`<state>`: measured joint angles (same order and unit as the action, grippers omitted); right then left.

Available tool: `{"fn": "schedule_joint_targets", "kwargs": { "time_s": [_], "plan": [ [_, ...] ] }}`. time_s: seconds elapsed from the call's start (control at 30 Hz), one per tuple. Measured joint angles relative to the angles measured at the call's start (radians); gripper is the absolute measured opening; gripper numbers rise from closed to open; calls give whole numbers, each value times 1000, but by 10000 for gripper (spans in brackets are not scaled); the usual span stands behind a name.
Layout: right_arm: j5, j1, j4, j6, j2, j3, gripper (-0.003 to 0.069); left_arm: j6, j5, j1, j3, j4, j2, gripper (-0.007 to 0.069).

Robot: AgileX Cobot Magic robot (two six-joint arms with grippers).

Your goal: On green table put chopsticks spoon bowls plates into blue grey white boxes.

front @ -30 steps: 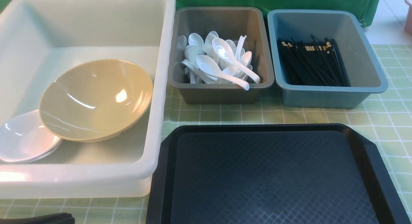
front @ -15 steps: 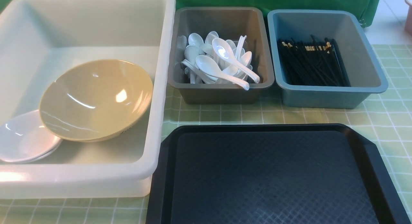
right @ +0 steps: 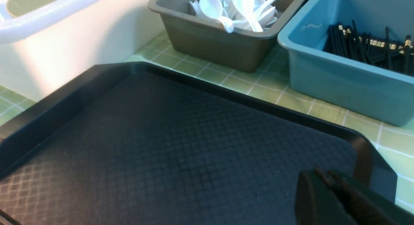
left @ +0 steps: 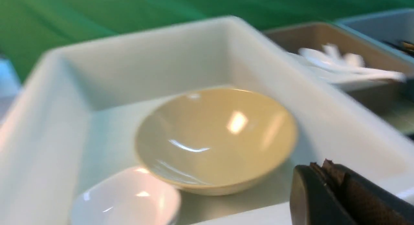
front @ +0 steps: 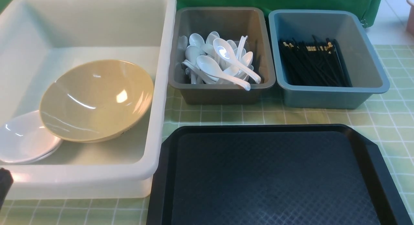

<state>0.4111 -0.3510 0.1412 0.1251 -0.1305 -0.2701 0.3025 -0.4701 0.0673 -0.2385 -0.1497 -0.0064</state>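
Observation:
A tan bowl (front: 97, 99) and a white plate (front: 22, 139) lie in the white box (front: 161, 89). White spoons (front: 220, 61) fill the grey box (front: 223, 92). Black chopsticks (front: 312, 63) lie in the blue box (front: 333, 95). My left gripper (front: 4, 183) shows only as a dark tip at the front view's left edge, by the white box's front rim; in the left wrist view (left: 323, 168) its jaws are shut and empty, near the bowl (left: 216, 137). My right gripper (right: 323, 176) is shut and empty above the black tray (right: 161, 137).
The black tray (front: 275, 176) lies in front of the grey and blue boxes, with nothing on it. The table has a light green checked cloth (front: 388, 118). A dark green cloth (front: 275, 0) hangs behind the boxes.
A dark part of my left arm at the bottom left edge left the view, then the left gripper tip came in at the left edge by the white box. Nothing else moved.

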Motion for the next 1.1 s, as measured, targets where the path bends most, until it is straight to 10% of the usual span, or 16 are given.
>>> {"fn": "schedule_joint_targets", "kwargs": {
  "time_s": [0.27, 1.1],
  "plan": [
    [2, 0, 0, 0, 0, 0, 47, -333, 181, 14, 246, 150, -6, -1],
    [2, 0, 0, 0, 0, 0, 55, -274, 144, 15, 265, 125, -6, -1]
  ]
}}
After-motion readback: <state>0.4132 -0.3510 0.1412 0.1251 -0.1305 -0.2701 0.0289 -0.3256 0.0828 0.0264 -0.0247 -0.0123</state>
